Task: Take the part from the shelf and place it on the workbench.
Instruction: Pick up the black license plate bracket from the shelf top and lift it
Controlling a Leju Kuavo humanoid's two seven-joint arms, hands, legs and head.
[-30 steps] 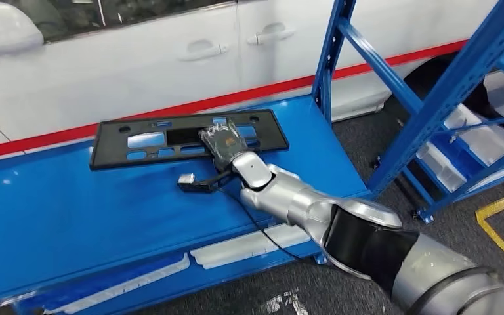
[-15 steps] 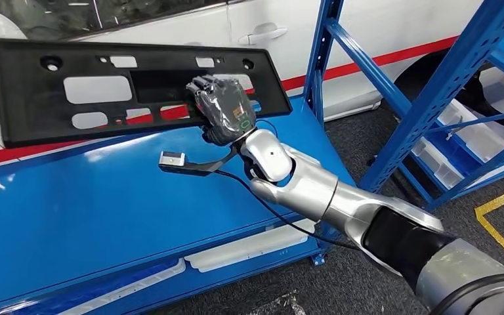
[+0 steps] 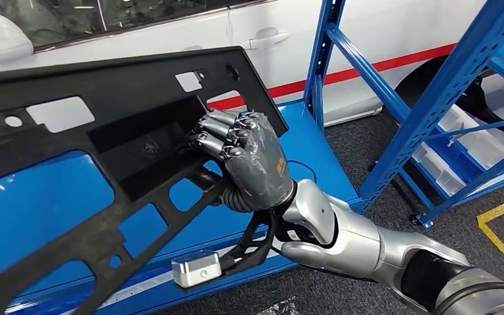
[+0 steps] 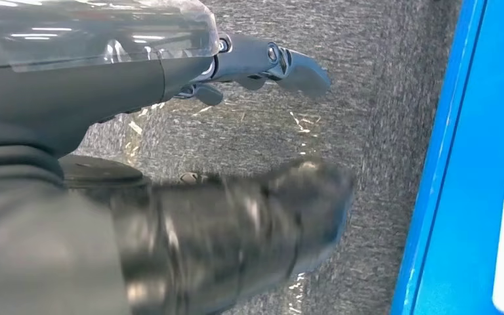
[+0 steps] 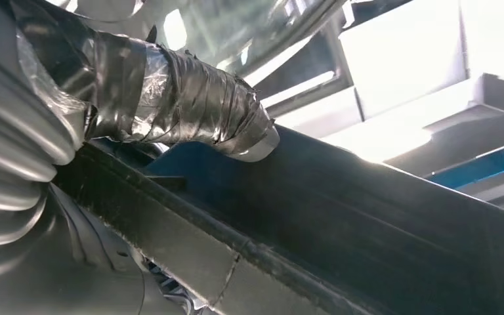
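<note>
A long black plastic part with several cutouts hangs tilted above the blue shelf surface, close to the head camera. My right hand grips it at the edge of its middle opening, fingers curled over the rim. In the right wrist view the taped thumb presses on the part's dark edge. My left hand hangs over grey floor, holding nothing, its fingers stretched out.
Blue shelf uprights and a slanted brace stand right of the part. A white car with a red stripe is behind. White bins sit low on the right shelf. A yellow line marks the floor.
The part lay flat on the blue surface a second ago. My right hand has lifted it, tilted it and drawn it toward the head camera.
</note>
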